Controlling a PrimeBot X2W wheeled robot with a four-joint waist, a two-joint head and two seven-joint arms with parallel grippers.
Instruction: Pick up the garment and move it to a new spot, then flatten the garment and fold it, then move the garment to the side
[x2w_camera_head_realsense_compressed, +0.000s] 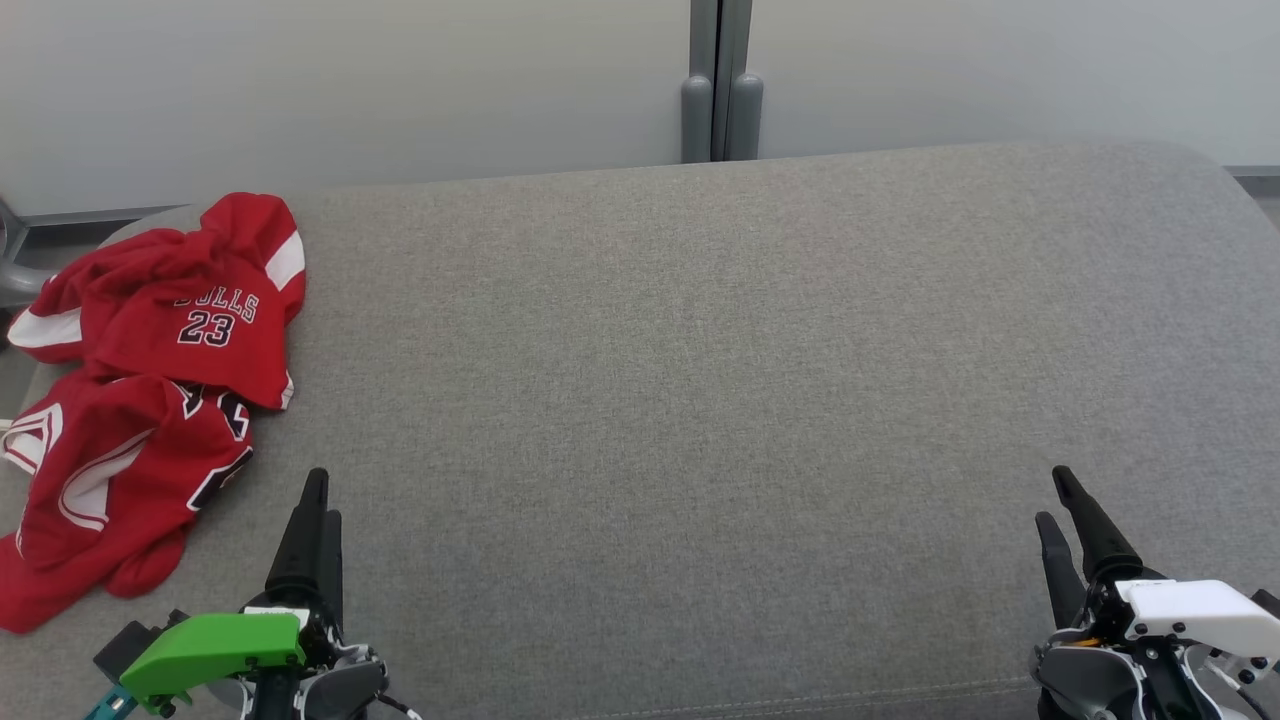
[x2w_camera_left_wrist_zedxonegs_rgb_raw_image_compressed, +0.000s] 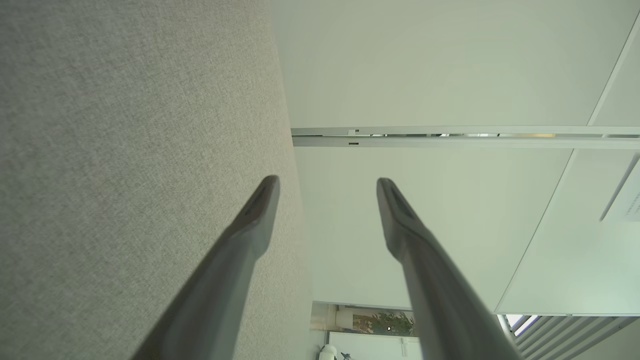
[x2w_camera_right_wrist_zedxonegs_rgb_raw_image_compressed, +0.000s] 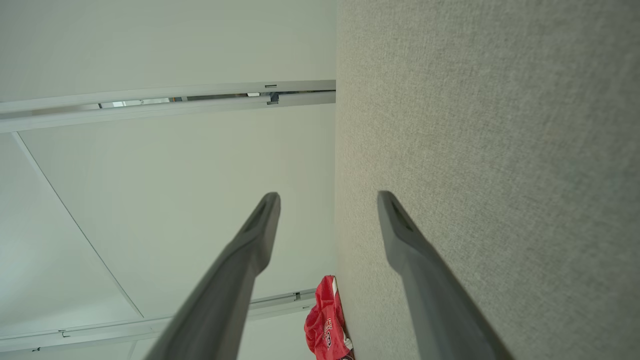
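At the far-left edge of the grey cushion (x2w_camera_head_realsense_compressed: 700, 400): red garment (x2w_camera_head_realsense_compressed: 140, 415), crumpled in a loose heap, lettering and "23" facing up, part of it draped over the cushion's edge. The heap's long axis runs roughly near-to-far along that edge.

Left hand (x2w_camera_head_realsense_compressed: 322, 495): fingers apart, empty, hovering low over the near-left part of the cushion. The garment lies to its left and forward; the heap's near end is just beside the fingers, not touching.

Right hand (x2w_camera_head_realsense_compressed: 1052, 495): fingers apart, empty, at the near-right, well apart from the garment with bare cushion between.

Judgement: the pick-up has not begun. The left arm is clearly the nearer one, so a reach leftward and forward suits it. The right arm would have to cross the whole cushion.

Views compared:
- Head view gives the full outline of the heap and both hands at once.
- Right wrist view looks past the right hand (x2w_camera_right_wrist_zedxonegs_rgb_raw_image_compressed: 328, 196) and catches the garment (x2w_camera_right_wrist_zedxonegs_rgb_raw_image_compressed: 327, 320) edge-on, a small red bunch rising off the cushion. This hints at its height.
- Left wrist view confirms the gap in the left hand (x2w_camera_left_wrist_zedxonegs_rgb_raw_image_compressed: 327, 184), with cushion fabric to one side and pale wall panels beyond.
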